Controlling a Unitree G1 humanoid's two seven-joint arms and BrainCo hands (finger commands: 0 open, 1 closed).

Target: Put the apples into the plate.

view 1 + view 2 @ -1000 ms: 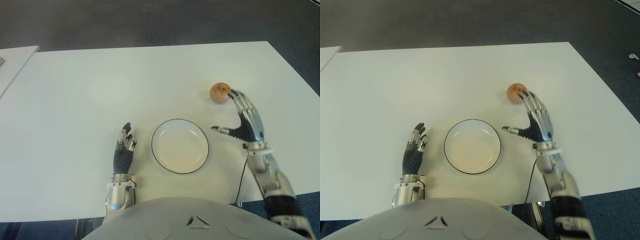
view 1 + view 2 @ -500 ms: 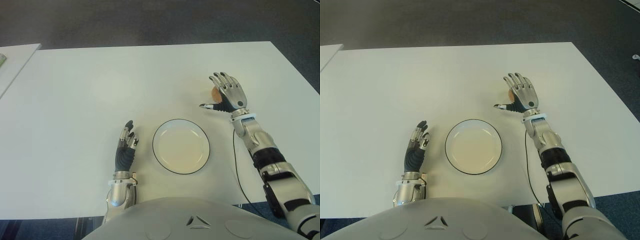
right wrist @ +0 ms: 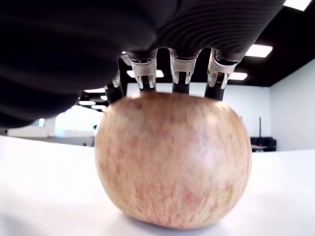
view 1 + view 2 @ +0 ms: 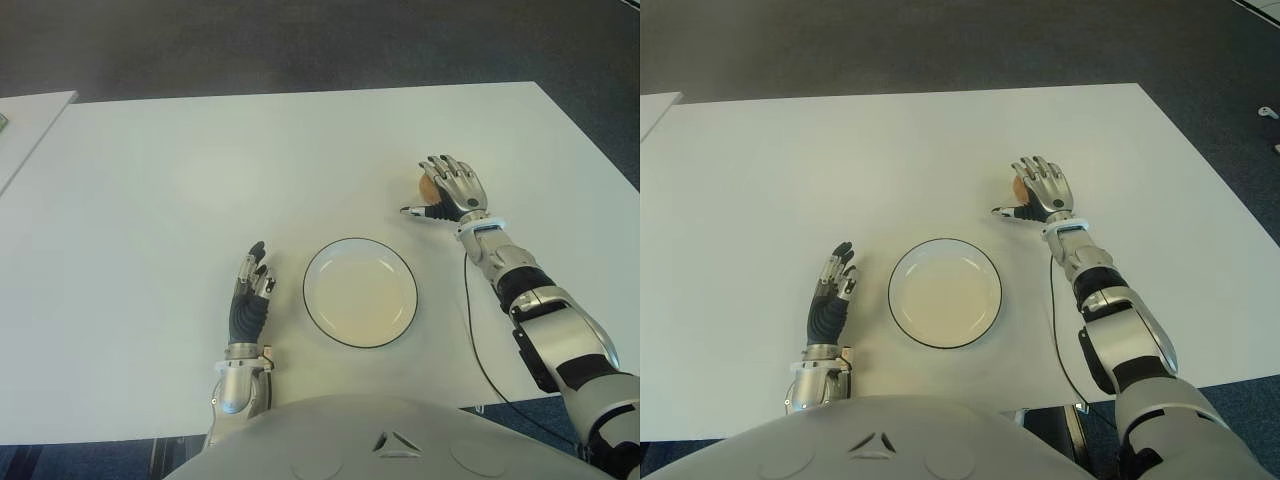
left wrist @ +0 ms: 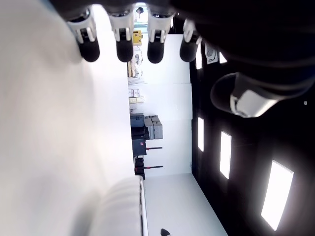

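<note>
A reddish-yellow apple stands on the white table, to the right of and beyond the plate. My right hand hovers over it, covering all but a sliver of the apple in the eye views. In the right wrist view the fingertips arch over the apple's top, touching or nearly touching it, while the thumb sticks out to the side. The fruit is not lifted. The white plate with a dark rim holds nothing. My left hand shows left of the plate, fingers relaxed and holding nothing.
A thin black cable runs along the right forearm toward the table's near edge. The corner of a second white table shows at the far left. Dark floor lies beyond the table's far edge.
My right hand moved forward from beside the apple to above it, then settled lower over it. The apple, the plate and the left hand have not moved.
</note>
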